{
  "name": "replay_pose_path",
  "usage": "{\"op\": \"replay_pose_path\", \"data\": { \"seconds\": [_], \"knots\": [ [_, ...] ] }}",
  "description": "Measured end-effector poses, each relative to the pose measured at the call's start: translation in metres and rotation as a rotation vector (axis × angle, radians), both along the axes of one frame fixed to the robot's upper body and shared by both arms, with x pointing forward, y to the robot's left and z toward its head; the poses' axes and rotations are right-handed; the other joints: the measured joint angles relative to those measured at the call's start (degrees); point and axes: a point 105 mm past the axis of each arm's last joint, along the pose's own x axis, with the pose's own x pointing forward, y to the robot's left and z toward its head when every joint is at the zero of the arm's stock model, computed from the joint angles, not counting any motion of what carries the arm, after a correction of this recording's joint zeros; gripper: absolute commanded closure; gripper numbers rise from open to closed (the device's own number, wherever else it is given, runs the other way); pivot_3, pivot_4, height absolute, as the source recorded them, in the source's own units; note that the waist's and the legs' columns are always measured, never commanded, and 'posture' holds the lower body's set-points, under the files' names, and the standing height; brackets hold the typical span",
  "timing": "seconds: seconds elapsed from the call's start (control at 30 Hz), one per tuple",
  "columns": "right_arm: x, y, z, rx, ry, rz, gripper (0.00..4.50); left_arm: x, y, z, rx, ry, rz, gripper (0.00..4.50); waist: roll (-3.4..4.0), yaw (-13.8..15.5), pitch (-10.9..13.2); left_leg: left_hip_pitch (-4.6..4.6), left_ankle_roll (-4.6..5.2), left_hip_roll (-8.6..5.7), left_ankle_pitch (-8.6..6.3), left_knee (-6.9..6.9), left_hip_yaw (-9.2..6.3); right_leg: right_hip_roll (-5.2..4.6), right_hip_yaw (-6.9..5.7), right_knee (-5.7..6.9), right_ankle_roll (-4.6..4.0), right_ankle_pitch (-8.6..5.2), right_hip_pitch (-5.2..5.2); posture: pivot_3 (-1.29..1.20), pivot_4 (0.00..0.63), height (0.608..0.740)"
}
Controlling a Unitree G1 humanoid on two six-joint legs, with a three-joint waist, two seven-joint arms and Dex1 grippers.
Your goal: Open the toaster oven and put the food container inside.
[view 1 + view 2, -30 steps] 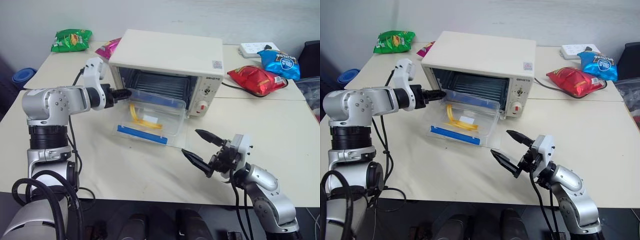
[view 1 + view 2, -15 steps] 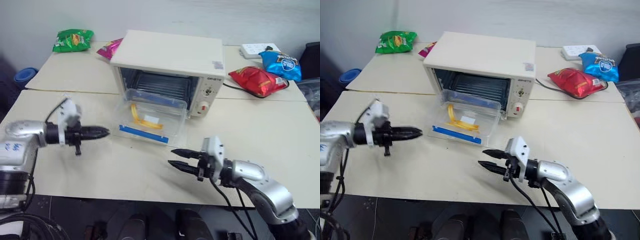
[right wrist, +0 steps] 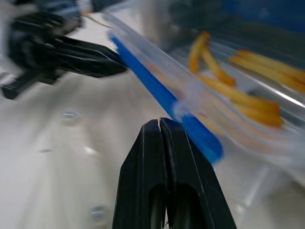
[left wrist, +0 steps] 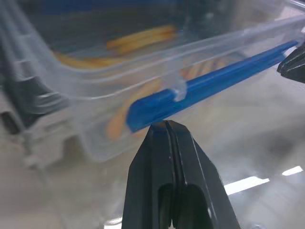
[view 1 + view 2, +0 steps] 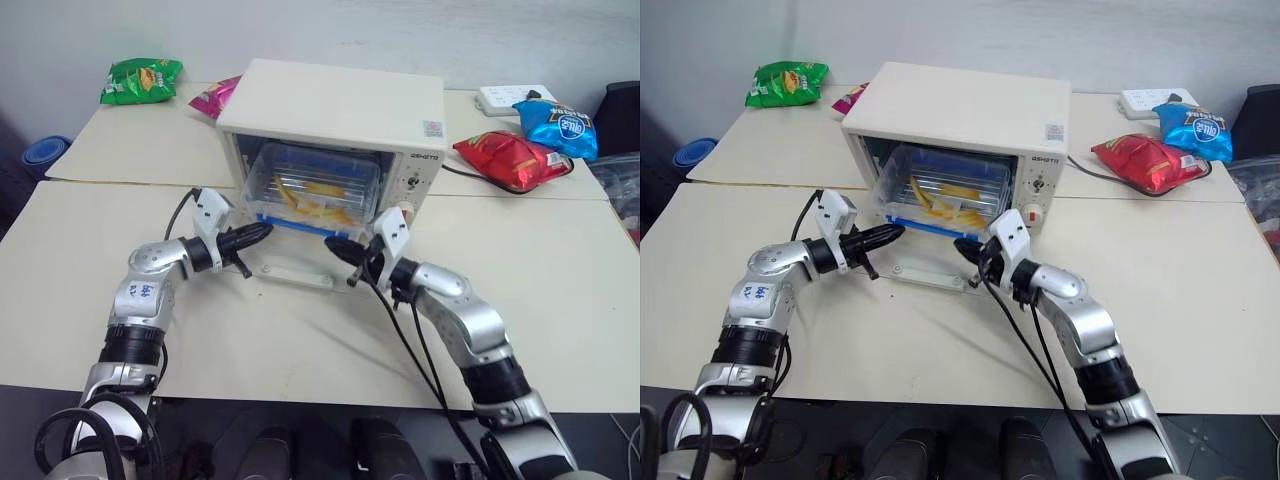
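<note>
- The toaster oven (image 5: 340, 110) stands toward the far edge of the surface (image 5: 560, 290), its glass door (image 5: 290, 268) folded down flat in front of the cavity
- The food container (image 5: 315, 190) sits mostly inside the oven cavity on the wire rack, tilted, yellow sticks showing through the clear plastic; its blue clip (image 5: 290, 222) lies along the front lip, at the mouth of the oven
- The left end effector (image 5: 258, 232) is pressed fully together, holding nothing, its tips just at the near left corner of the container, by the end of the blue clip; whether they touch it cannot be told
- In the left wrist view the shut fingers (image 4: 167, 157) point at the blue clip with the clear box wall just beyond
- The right end effector (image 5: 338, 247) is likewise fully closed and empty-handed, its tips close under the container's near right part, above the lowered door
- In the right wrist view its closed fingers (image 3: 162, 157) aim at the blue clip, and the other arm's black tips appear across from them
- A red snack bag (image 5: 510, 158), a blue snack bag (image 5: 558, 126) and a white power strip (image 5: 505, 96) lie near the far right corner
- A green snack bag (image 5: 142, 80) lies at the far left corner, and a pink bag (image 5: 215, 98) just behind the oven's left side
</note>
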Motion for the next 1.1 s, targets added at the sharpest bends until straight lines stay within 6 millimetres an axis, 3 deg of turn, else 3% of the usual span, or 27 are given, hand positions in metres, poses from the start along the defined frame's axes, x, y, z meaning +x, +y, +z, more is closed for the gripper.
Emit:
{"op": "replay_pose_path", "data": {
  "seconds": [0.1,0.2,0.33,0.4,0.53,0.63,0.73,0.87,0.9,1.0,1.1],
  "knots": [
    [0.024,-0.008,0.013,-0.023,-0.068,-0.086,4.44,0.016,-0.005,0.006,-0.034,-0.022,0.047,4.5,0.0,-0.29,0.0,0.0,-0.01,0.0,0.01,0.01,-0.02,0.0,-0.09,0.02,0.0,0.0,-0.01,0.0,0.15,0.74],
    [0.033,-0.008,0.017,0.003,-0.081,-0.122,4.44,0.031,-0.008,0.015,-0.044,-0.059,0.103,4.5,0.0,-0.58,0.0,-0.03,-0.01,-0.01,0.01,0.02,-0.03,-0.02,-0.1,0.01,0.0,0.0,-0.01,0.0,0.15,0.74],
    [0.023,-0.002,0.019,0.023,-0.076,-0.043,4.44,0.032,-0.012,0.018,-0.051,-0.09,0.084,4.5,0.0,-1.33,0.0,-0.03,-0.01,0.0,0.01,0.0,-0.06,-0.03,-0.08,0.03,0.0,0.0,-0.03,0.0,0.15,0.74],
    [0.002,-0.004,0.015,0.015,-0.045,0.071,4.44,0.023,-0.009,0.016,-0.029,-0.1,0.029,4.5,0.01,-1.39,0.0,-0.03,-0.02,0.0,0.0,0.0,-0.1,-0.04,-0.07,0.01,0.0,0.0,-0.06,0.0,0.15,0.74],
    [-0.035,-0.04,0.015,-0.015,-0.003,0.181,4.5,-0.011,0.021,0.002,0.055,-0.07,-0.084,3.59,0.01,-1.5,0.0,-0.01,-0.07,-0.11,-0.05,-0.35,-0.35,-0.03,-0.05,-0.17,0.0,0.0,-0.2,0.0,0.15,0.74],
    [-0.05,-0.08,0.014,-0.07,0.007,0.163,4.5,-0.043,0.04,0.012,0.092,-0.093,-0.218,2.66,0.02,-1.1,0.01,0.02,-0.08,-0.09,-0.05,-0.3,-0.42,-0.04,-0.06,-0.27,0.0,0.0,-0.11,0.0,0.15,0.74],
    [-0.064,-0.122,-0.007,-0.179,0.065,0.122,4.5,-0.077,0.057,0.035,0.108,-0.152,-0.363,1.69,0.03,-0.73,0.02,0.2,-0.05,-0.09,-0.08,-0.34,-0.44,-0.06,-0.07,-0.67,-0.01,0.01,0.14,0.0,0.15,0.74],
    [-0.076,-0.158,-0.052,-0.275,0.179,0.081,4.5,-0.097,0.085,0.04,0.201,-0.103,-0.391,0.48,0.05,-0.07,0.02,0.3,0.0,-0.1,-0.1,-0.35,-0.41,-0.06,-0.04,-0.66,-0.02,0.01,0.21,0.0,0.15,0.74],
    [-0.078,-0.162,-0.063,-0.294,0.212,0.08,4.5,-0.101,0.088,0.036,0.21,-0.078,-0.401,0.11,0.08,-0.02,0.03,0.3,0.01,-0.11,-0.11,-0.35,-0.39,-0.06,-0.01,-0.65,-0.02,0.01,0.19,0.0,0.15,0.74],
    [-0.071,-0.155,-0.069,-0.266,0.192,0.102,4.5,-0.111,0.088,0.031,0.169,-0.041,-0.441,0.01,-0.01,-0.33,0.0,0.31,-0.01,0.0,-0.1,-0.33,-0.39,0.01,-0.02,-0.63,-0.07,0.04,0.19,0.0,0.15,0.74],
    [-0.064,-0.124,-0.071,-0.188,0.156,0.183,4.5,-0.115,0.083,0.036,0.102,-0.042,-0.455,0.01,-0.01,-1.02,-0.01,0.32,-0.04,0.03,-0.1,-0.35,-0.41,0.03,-0.03,-0.59,-0.1,0.05,0.17,0.0,0.15,0.74]
  ]
}}
